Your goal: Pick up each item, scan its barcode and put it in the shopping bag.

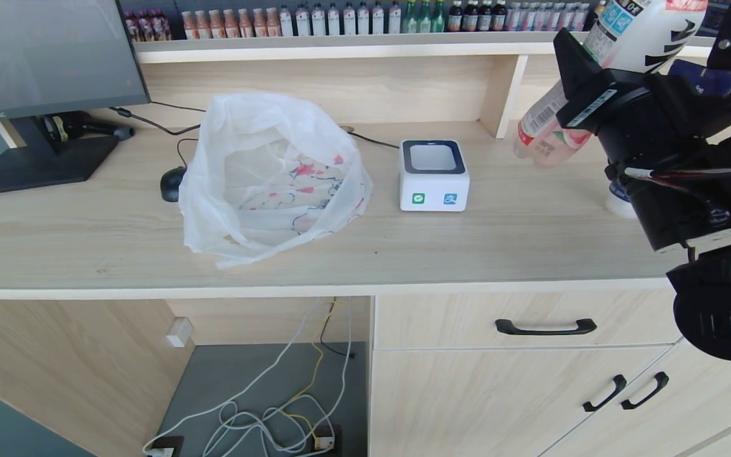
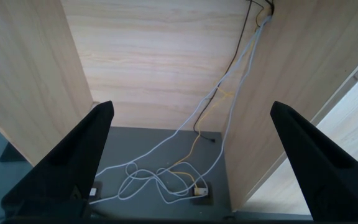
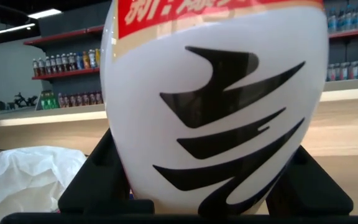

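- The bottle point(image 1: 553, 120) is up off the counter point(image 1: 518, 241) at the far right. My right gripper point(image 1: 606, 63) is clamped across its body, and in the right wrist view a finger sits on either side of the white, black-striped wall point(image 3: 216, 124).
- Its long axis is tilted: the upper end leans away to the right and the pink lower end points down and left, hanging above the counter without touching it.
- The scanner point(image 1: 434, 174) sits on the counter to the left of that lower end and a little nearer to me, window facing up. I judge this is the relation that matters: the bottle has to travel left and down so its printed side faces the window.
- There is a pale printed panel near the lower end that may be the barcode, but I can't read it well enough to be sure.
- The bag point(image 1: 270, 178) stands open just left of the scanner, so it is the farther stop from the bottle.
- The right arm is the one placed for both moves. My left gripper point(image 2: 191, 106) is spread wide and holding nothing, down below the counter and facing the cables point(image 2: 166, 180) on the floor.
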